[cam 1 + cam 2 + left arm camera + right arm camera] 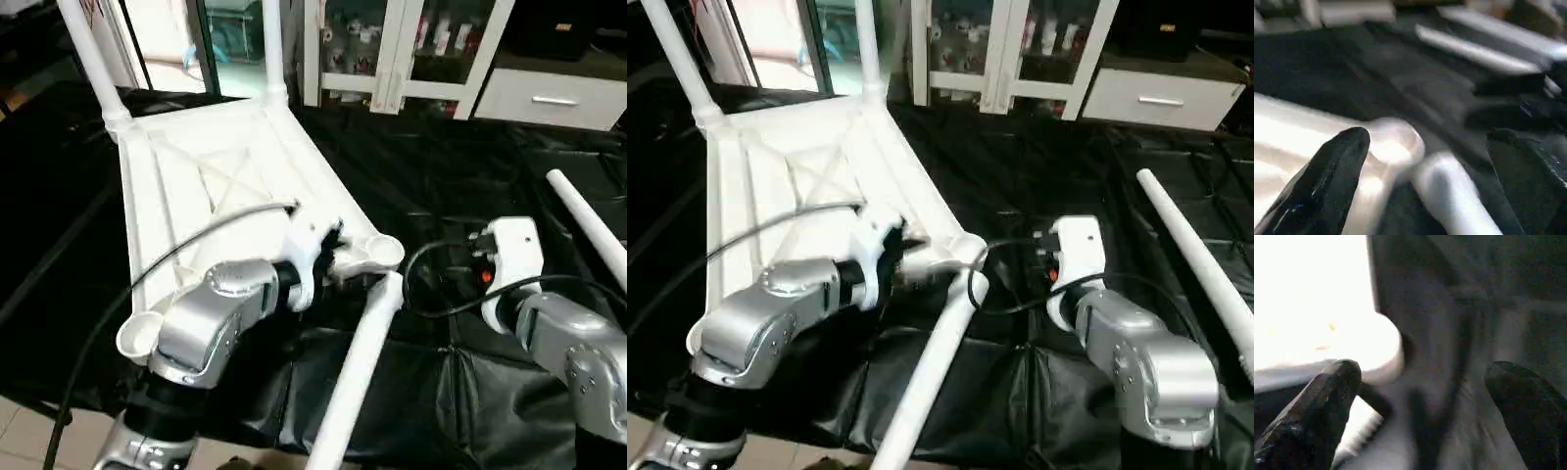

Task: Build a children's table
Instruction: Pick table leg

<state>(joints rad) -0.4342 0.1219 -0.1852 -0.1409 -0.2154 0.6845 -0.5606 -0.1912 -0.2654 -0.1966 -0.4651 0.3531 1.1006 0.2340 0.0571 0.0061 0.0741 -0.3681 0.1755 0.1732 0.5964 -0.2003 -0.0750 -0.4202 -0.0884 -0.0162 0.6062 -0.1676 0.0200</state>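
so, table top point(211, 186) lies upside down on the black-sheeted counter point(441, 176), x-ribs up, likely so the corner sockets face upward for legs. two legs point(88, 54) stand in the far sockets. a third leg point(358, 362) lies slanted off the near edge, its upper end touching or just beside the near corner socket point(377, 252), not visibly seated. fourth leg point(593, 230) lies loose on the sheet, well apart to the right.

left tool point(1420, 166) at that socket, fingers point(1327, 181) spread wide, clamped on nothing. right tool point(1420, 401) hangs over the sheet beside the corner, jaws apart, empty.

sheet is wrinkled and glossy. white glass-door cabinets point(411, 49) behind; pale floor point(29, 441) at the near edge.
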